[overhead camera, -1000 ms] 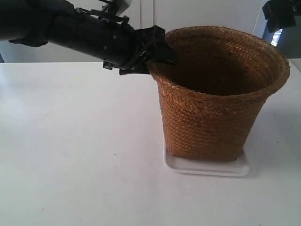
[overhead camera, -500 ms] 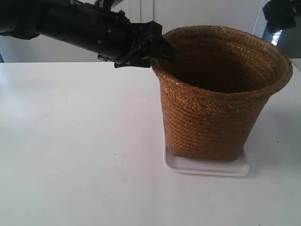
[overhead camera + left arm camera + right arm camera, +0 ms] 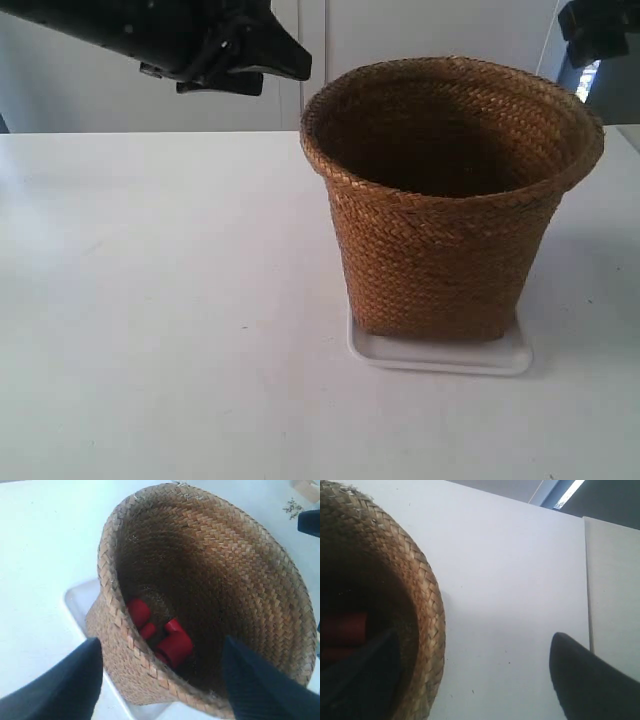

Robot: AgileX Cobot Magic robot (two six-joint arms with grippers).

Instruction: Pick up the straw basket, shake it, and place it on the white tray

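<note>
Bright, even light; soft focus close to the lenses.
The glossy white tabletop (image 3: pixel 150 300) nearly washes out, while the brown braided-straw basket (image 3: pixel 440 240) is dark inside and casts a faint shadow. In both wrist views the dark gripper fingers (image 3: pixel 60 685) blur, and in the right one a strip of light glares.

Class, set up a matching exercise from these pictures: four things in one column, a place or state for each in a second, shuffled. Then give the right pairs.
Column one:
1 straw basket
2 white tray
3 red pieces
4 left gripper

Column two:
a open, holding nothing
b lying under the basket's base
c at the bottom, inside the basket
d standing upright on the tray

Pairs: 1-d, 2-b, 3-c, 4-a.
</note>
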